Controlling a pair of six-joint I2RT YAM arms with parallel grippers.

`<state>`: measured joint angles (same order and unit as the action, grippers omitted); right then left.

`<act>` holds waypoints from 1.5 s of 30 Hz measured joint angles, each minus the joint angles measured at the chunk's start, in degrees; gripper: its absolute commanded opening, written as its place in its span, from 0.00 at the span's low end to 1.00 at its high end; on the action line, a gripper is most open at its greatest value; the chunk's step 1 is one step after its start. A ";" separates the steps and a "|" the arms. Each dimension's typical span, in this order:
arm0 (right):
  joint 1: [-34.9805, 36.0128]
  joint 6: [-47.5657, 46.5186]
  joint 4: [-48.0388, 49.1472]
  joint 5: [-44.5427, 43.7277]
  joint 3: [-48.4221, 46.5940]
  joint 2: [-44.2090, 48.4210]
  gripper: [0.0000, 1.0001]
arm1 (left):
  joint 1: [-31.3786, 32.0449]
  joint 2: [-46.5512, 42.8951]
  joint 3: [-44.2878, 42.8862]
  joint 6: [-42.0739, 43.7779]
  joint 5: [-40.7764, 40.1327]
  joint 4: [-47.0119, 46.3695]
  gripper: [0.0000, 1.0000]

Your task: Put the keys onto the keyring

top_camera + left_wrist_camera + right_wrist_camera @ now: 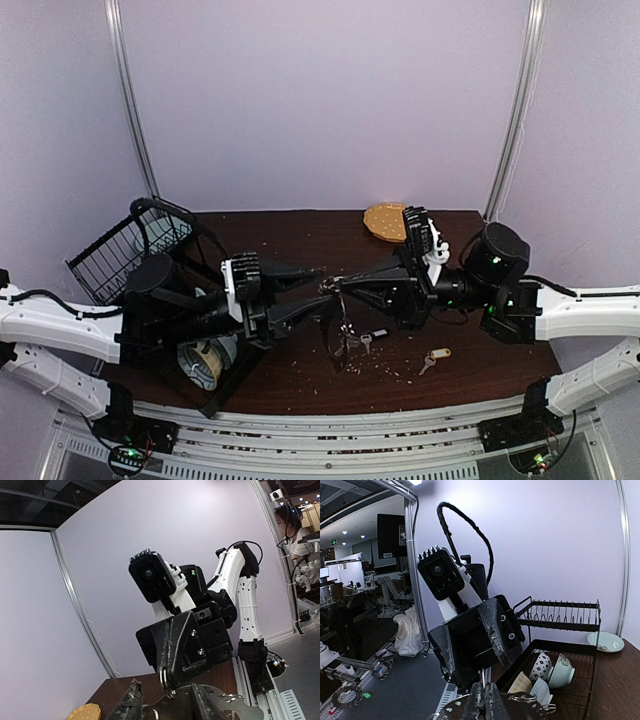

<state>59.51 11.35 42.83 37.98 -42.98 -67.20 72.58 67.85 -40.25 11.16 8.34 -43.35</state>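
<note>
Over the dark counter (300, 385) the left hand (313, 292) and right hand (342, 281) meet tip to tip, and the keyring (340, 325) dangles below them. A black-tagged key (370, 338) and a yellow-tagged key (434, 358) lie apart on the counter, right of the keyring.

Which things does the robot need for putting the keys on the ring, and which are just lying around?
Needed:
keyring
key with dark tag
key with yellow tag

Just lying about:
tan dotted disc
dish rack
bowls in the rack
</note>
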 measured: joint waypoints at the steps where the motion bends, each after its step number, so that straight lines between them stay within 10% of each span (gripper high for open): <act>1: 0.00 0.00 0.00 -0.09 0.00 0.00 0.00 | 0.00 0.02 -0.04 -0.33 0.04 0.31 0.22; 30: -0.13 -2.03 -1.22 -3.19 0.39 0.63 0.00 | 0.24 2.21 -3.45 -2.25 -3.72 4.79 0.00; 33: -0.11 -3.54 -3.58 -3.96 0.39 1.29 0.24 | 0.28 2.10 -3.58 -1.97 -4.26 6.25 0.00; 39: -0.04 -8.85 -15.26 -6.47 -1.07 4.90 0.36 | 0.22 1.53 -6.56 1.66 -7.52 17.86 0.00; 45: -0.04 -16.48 -29.42 -7.41 -7.63 6.32 0.24 | 0.22 0.98 -14.64 6.08 -9.90 34.58 0.00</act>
<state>59.46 -5.13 13.41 30.57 -50.61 -60.88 72.79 68.84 -54.89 17.23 -1.56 -8.78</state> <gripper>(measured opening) 0.328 0.005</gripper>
